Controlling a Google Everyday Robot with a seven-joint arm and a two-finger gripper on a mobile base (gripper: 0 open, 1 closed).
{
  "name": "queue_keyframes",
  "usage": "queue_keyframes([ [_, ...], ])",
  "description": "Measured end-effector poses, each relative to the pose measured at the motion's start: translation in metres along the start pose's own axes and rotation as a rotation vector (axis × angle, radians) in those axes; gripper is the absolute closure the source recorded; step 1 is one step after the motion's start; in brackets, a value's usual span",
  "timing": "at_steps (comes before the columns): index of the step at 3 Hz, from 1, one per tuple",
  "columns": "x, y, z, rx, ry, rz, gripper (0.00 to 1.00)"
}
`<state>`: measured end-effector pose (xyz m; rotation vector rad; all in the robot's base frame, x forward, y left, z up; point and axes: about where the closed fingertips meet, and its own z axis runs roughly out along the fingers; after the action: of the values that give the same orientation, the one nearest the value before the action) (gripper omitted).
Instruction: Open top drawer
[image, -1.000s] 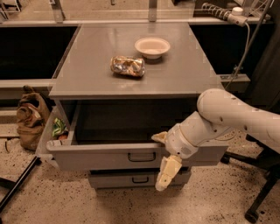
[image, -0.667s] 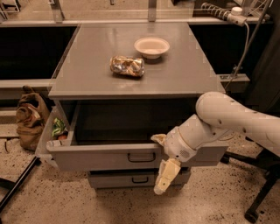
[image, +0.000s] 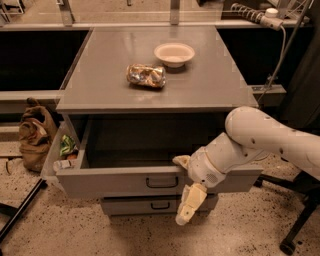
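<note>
The top drawer (image: 115, 182) of the grey metal cabinet stands pulled out, its dark inside showing. Its black loop handle (image: 162, 182) is centred on the front. My gripper (image: 184, 184) is just right of the handle, in front of the drawer face. It is open: one tan finger (image: 181, 161) lies at the drawer front's top edge and the other (image: 190, 204) hangs below its bottom edge. It holds nothing. My white arm reaches in from the right.
A narrower drawer (image: 155, 205) sits shut below. On the cabinet top (image: 100, 85) lie a crumpled snack bag (image: 145, 75) and a white bowl (image: 174, 53). A brown bag (image: 35, 135) stands on the floor at left, a chair base (image: 295, 235) at right.
My gripper has shifted slightly, staying at about the same height. The drawer has stayed open about as far as before.
</note>
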<state>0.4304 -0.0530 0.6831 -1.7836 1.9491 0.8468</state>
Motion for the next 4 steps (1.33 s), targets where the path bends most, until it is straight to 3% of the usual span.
queue_keyframes([
  [4, -0.002, 0.019, 0.006, -0.032, -0.031, 0.026, 0.0],
])
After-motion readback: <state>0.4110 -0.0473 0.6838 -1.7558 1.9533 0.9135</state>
